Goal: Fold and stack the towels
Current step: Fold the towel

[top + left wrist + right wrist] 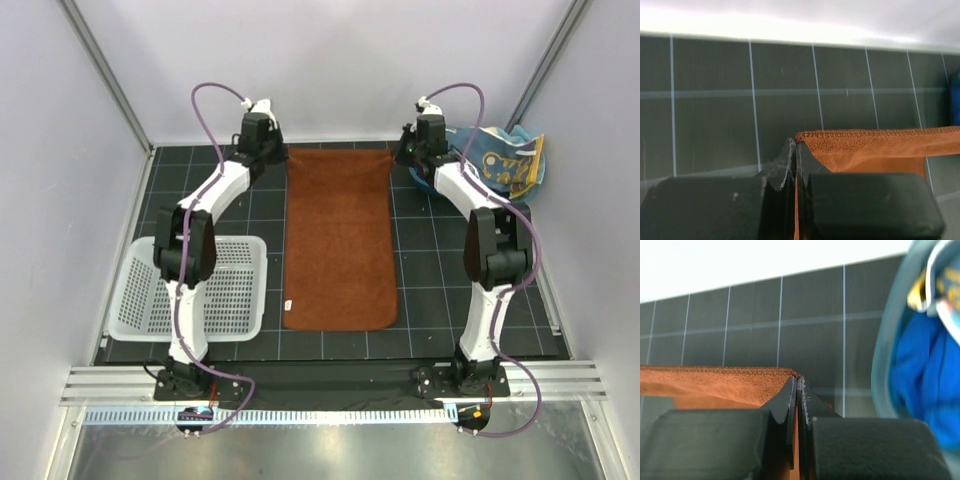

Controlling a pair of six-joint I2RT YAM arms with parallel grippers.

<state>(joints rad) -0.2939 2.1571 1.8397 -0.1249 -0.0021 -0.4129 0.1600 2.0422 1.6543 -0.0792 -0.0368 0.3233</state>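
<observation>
Rust-brown towel [338, 240] is pinched at its two far corners: the left gripper [794, 149] is clamped tight on the 11 o'clock corner and the right gripper [796, 385] on the 1 o'clock corner, with the jaws pressed together on the cloth. The towel lies spread lengthwise down the middle of the black gridded mat [420, 260]. At 2 o'clock, a blue tub [883, 360] holds a royal blue towel [925, 380] and a light blue spotted towel [505, 160]. At 8 o'clock sits a white mesh basket [240, 290].
</observation>
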